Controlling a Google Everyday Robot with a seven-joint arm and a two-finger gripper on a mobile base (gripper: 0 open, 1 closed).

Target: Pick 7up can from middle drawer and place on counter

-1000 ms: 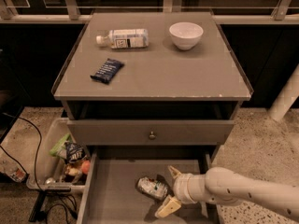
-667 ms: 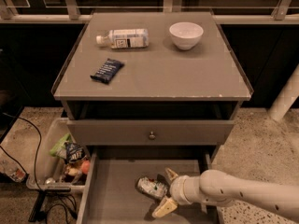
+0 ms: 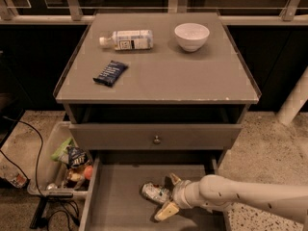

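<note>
The 7up can (image 3: 154, 192) lies on its side on the flat bottom of the pulled-out middle drawer (image 3: 115, 201), low in the camera view. My gripper (image 3: 169, 195) reaches in from the right on a white arm and is open, one finger (image 3: 174, 179) behind the can and one finger (image 3: 166, 211) in front, straddling its right end. The counter (image 3: 192, 76) is the grey cabinet top above.
On the counter lie a white-labelled plastic bottle (image 3: 126, 39), a white bowl (image 3: 191, 35) and a dark snack packet (image 3: 110, 72). A closed drawer front with a knob (image 3: 156, 139) sits above the open drawer. A bin of snacks (image 3: 67, 162) stands on the floor at left.
My gripper has moved down toward the drawer bottom, closing in around the can's right end. The can has not moved.
</note>
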